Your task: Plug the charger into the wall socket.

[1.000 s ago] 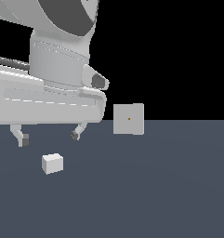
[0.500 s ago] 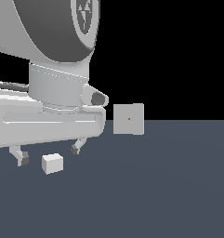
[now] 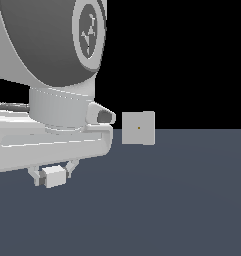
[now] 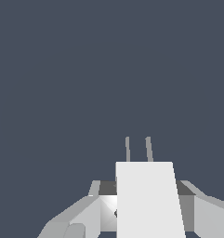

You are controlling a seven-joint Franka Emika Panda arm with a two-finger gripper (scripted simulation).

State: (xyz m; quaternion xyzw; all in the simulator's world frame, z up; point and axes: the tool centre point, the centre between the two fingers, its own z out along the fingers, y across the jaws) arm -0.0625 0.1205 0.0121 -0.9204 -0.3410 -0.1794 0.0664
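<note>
The charger (image 3: 54,176) is a small white block resting on the dark floor at the exterior view's left. My gripper (image 3: 53,177) hangs low over it, closed on the block, with one finger (image 3: 35,176) against each side and no gap showing. In the wrist view the charger (image 4: 148,200) fills the space between the fingers (image 4: 83,216), and its two thin prongs (image 4: 138,148) stick out from its far end. The wall socket (image 3: 138,128) is a flat upright light-grey panel with an orange dot, standing farther back and to the exterior view's right of the gripper.
The arm's large white body (image 3: 47,75) fills the exterior view's upper left and hides the floor behind it. A dark blue-grey floor (image 3: 182,200) stretches out under a black background.
The arm has come down. Its fingers, which hung above the floor a second ago, now straddle the charger. The charger and the socket have stayed where they were.
</note>
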